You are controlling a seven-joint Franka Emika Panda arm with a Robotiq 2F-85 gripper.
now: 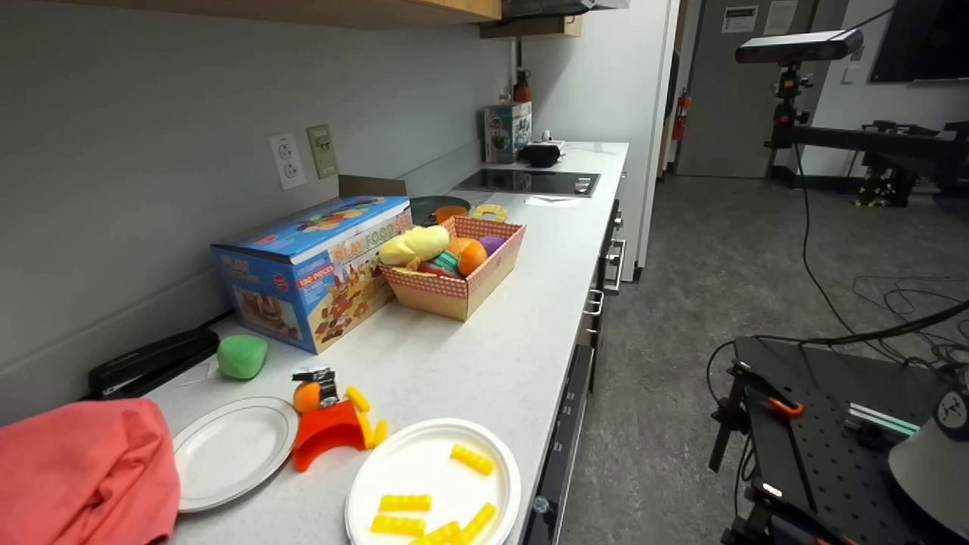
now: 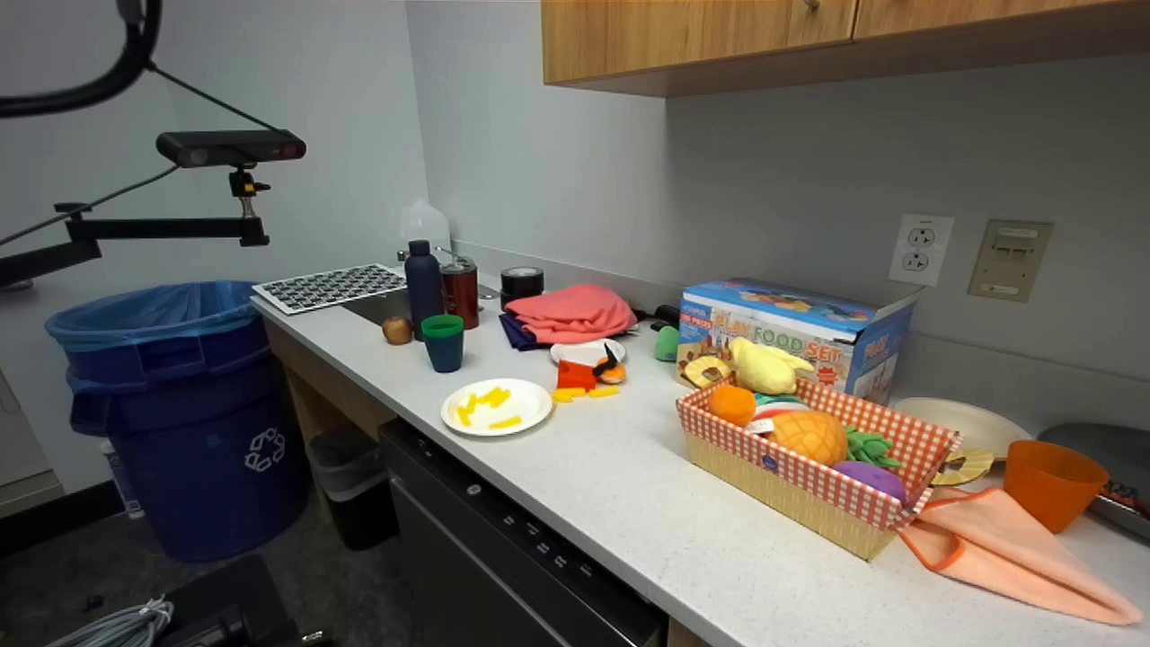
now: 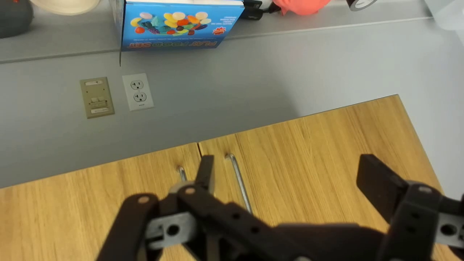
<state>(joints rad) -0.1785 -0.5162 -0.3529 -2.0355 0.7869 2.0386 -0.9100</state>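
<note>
My gripper (image 3: 287, 159) shows only in the wrist view, fingers wide apart and nothing between them. It faces wooden cabinet doors (image 3: 308, 156) with a metal handle (image 3: 239, 181) behind its left finger; it appears apart from them. In both exterior views, a white plate (image 1: 428, 462) (image 2: 542, 406) holds several yellow fry-shaped pieces (image 1: 473, 459). A red holder (image 1: 329, 431) with more yellow pieces lies beside it. A checkered basket (image 1: 428, 294) (image 2: 764, 472) holds toy fruit. A blue play food box (image 1: 280, 284) stands behind; it also shows in the wrist view (image 3: 181, 29).
An empty plate (image 1: 235, 454), a coral cloth (image 1: 91, 469) and a green toy (image 1: 242, 356) lie on the counter. A dark bottle (image 2: 424, 288), red tumbler (image 2: 460, 296) and cup (image 2: 443, 346) stand near the sink. An upper cabinet (image 2: 701, 40) overhangs. An orange cup (image 2: 1051, 485) stands beyond the basket.
</note>
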